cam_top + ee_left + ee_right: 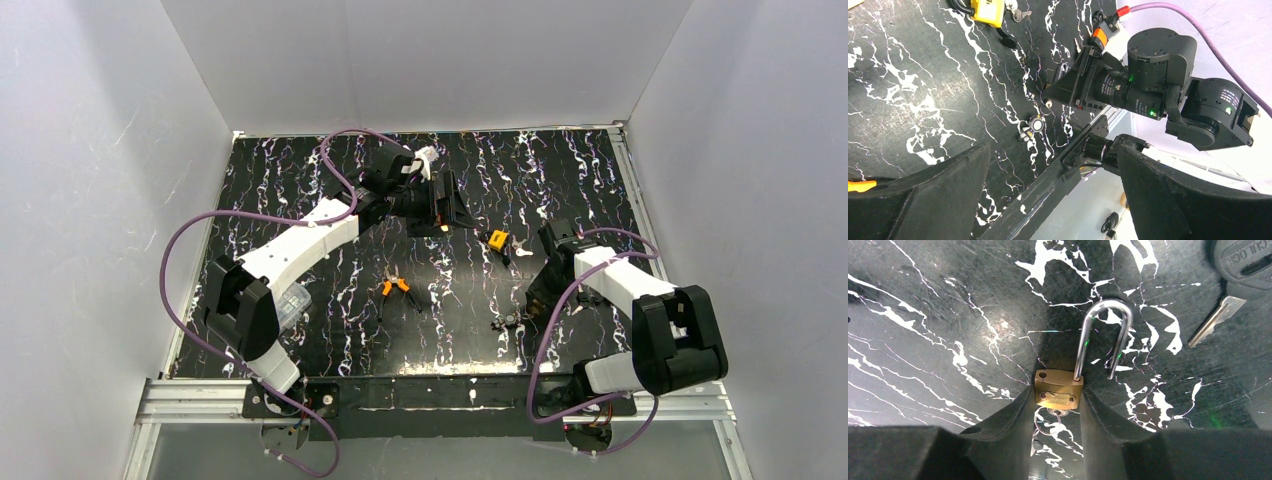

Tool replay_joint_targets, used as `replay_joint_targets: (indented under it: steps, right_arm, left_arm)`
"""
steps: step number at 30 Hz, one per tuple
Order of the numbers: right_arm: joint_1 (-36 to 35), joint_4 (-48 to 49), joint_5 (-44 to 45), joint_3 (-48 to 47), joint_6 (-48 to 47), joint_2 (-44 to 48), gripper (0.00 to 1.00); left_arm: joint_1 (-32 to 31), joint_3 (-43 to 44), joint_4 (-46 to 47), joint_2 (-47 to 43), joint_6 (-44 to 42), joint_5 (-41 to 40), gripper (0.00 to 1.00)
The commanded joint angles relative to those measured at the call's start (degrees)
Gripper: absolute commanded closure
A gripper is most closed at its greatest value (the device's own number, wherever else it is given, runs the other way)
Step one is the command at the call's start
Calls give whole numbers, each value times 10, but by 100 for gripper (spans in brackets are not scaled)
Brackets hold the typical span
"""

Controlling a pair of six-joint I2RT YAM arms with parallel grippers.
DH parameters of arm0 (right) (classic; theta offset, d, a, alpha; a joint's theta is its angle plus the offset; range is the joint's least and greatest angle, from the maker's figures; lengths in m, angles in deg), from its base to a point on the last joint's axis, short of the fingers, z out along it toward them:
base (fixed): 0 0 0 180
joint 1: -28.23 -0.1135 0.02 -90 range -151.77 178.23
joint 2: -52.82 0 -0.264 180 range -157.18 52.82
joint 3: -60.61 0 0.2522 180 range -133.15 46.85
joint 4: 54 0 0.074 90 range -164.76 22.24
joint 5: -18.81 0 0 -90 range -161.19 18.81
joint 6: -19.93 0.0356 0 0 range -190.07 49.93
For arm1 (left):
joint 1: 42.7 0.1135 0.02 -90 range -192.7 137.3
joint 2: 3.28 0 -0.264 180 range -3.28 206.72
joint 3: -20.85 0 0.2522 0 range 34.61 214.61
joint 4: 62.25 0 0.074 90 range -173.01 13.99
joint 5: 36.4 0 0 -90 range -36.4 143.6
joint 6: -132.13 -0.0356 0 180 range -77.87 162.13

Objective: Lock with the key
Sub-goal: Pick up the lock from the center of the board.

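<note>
Right wrist view gives us the only legible writing: a black-headed key [1240,267] at the far right edge carries raised letters, of which we make out "CUL" and "OC" before the frame cuts them off. The stamping on the brass padlock [1058,396] is too small for us to read.

The right gripper [1057,391] has its fingers closed against both sides of that padlock's body, which lies flat on the black marbled table [300,180]. In the top view this spot is on the near right part of the table. The shackle [1082,350] stands open, with one leg out of the body. A small key [1057,413] with a ring sits in the keyhole at the near end.

The left gripper [1058,200] is spread wide and touches nothing. It hovers over the far middle of the table.

We count two padlocks, the brass one and a yellow padlock [988,11] lying apart near the table's centre. We also count one pair of orange-handled pliers [397,288], and two keys in the right wrist view.
</note>
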Motion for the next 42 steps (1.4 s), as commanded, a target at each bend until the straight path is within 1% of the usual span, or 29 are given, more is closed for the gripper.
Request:
replay_joint_targets:
  steps: [1,3,5,6,9,11,14,17,18,22,25,29,31,35,37,39,41,42]
  right_arm:
    - [-13,21,22,1,1,-5,73]
    - [-20,28,18,4,-6,11,88]
    - [-25,33,11,3,-17,33,97]
    - [-28,38,5,1,-26,47,99]
    - [-33,51,-28,-13,-63,92,99]
    - [-35,63,-68,-28,-102,126,99]
    - [-36,98,-170,-47,-155,172,99]
    - [-36,139,-295,-65,-190,202,99]
    - [-36,154,-358,-72,-200,210,99]
    - [-37,184,-501,-104,-212,230,99]
    - [-38,209,-617,-145,-211,247,99]
    - [-40,250,-729,-182,-180,253,99]
    - [-42,292,-771,-189,-144,259,99]
    - [-51,377,-814,-194,-75,274,99]
    - [-56,404,-825,-201,-57,275,99]
    - [-60,410,-830,-208,-50,273,99]
    - [-64,413,-832,-218,-45,271,99]
    - [-68,414,-833,-221,-44,268,99]
  left_arm:
    - [5,-6,-14,-35,-12,-2,2]
    - [6,-11,-13,-37,-13,-3,2]
    - [8,-14,-15,-39,-15,-4,2]
    - [9,-14,-17,-39,-17,-4,2]
    - [12,-10,-27,-39,-30,0,2]
    - [15,3,-38,-38,-48,15,2]
    - [16,25,-56,-37,-83,40,2]
    - [17,54,-79,-36,-124,71,2]
    - [16,69,-85,-37,-140,82,2]
    - [16,113,-115,-38,-201,125,4]
    - [18,140,-126,-40,-238,186,9]
    - [20,157,-118,-39,-245,273,18]
    - [20,164,-109,-38,-243,315,23]
    - [21,169,-64,-44,-217,390,29]
    - [21,163,-28,-52,-190,424,30]
    - [21,147,37,-69,-150,449,31]
    - [21,120,136,-84,-97,475,31]
    - [21,105,197,-92,-53,488,31]
